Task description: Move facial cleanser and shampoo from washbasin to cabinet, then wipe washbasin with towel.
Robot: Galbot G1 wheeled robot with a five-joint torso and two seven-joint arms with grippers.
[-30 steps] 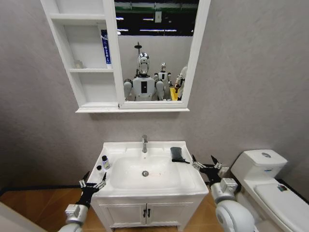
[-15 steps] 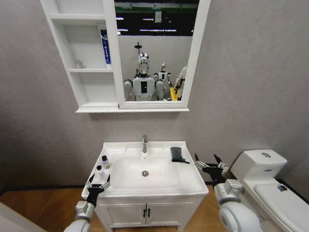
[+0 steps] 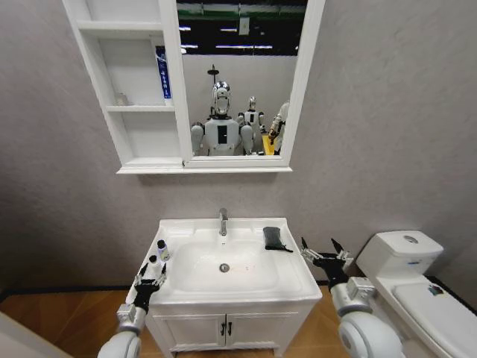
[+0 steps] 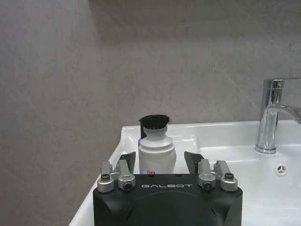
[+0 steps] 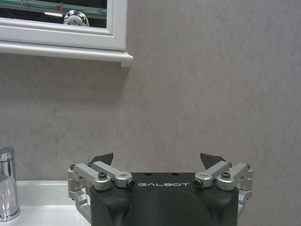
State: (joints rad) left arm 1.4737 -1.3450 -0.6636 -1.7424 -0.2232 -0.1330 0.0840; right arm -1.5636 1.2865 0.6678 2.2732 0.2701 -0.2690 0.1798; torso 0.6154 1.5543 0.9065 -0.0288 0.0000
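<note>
Partly, the open left pincer [image 4: 161, 161] hides a white bottle [image 4: 157, 148].

The washbasin [image 3: 292, 282] carries two small black-capped bottles [image 3: 162, 250] at its left rim and a dark towel [image 3: 273, 238] right of the tap [image 3: 223, 221].

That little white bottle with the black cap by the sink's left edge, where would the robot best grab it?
Probably around the white body below the black cap, coming from the front. The bottle stands upright on the washbasin ledge, and the left gripper faces it with fingers open on either side. The round body suits a side pinch.
</note>
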